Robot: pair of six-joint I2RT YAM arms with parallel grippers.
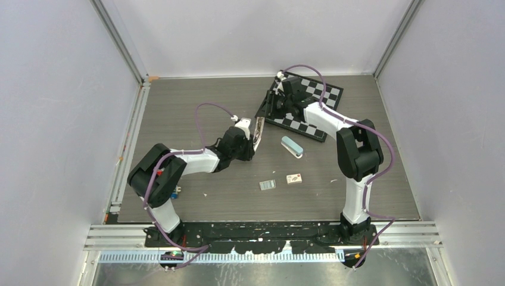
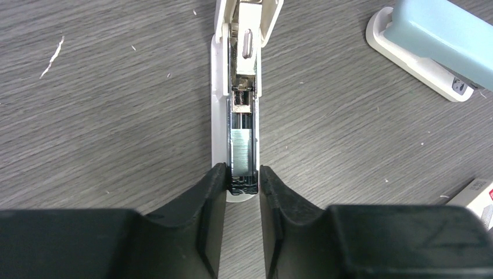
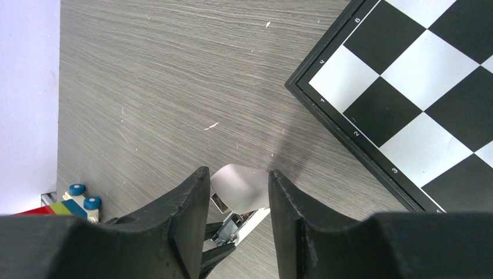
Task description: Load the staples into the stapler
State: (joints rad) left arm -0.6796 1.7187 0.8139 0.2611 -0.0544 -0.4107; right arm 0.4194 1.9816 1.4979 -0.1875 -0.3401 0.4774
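Note:
A white stapler (image 2: 217,116) lies open on the table, its lid (image 2: 249,17) swung up. A silvery block of staples (image 2: 242,152) sits in its channel. My left gripper (image 2: 242,174) is shut on the stapler's front end, one finger on each side. My right gripper (image 3: 238,180) is part open around the raised lid's tip (image 3: 241,189). In the top view the stapler (image 1: 259,131) stands between my left gripper (image 1: 252,146) and right gripper (image 1: 269,111). Another staple block (image 1: 267,185) and the small white box (image 1: 293,178) lie on the table nearer the arms.
A light blue stapler (image 1: 292,146) lies right of the white one, also in the left wrist view (image 2: 442,40). A chessboard (image 1: 315,104) lies at the back right under the right arm. A coloured toy (image 3: 75,200) sits by the left wall.

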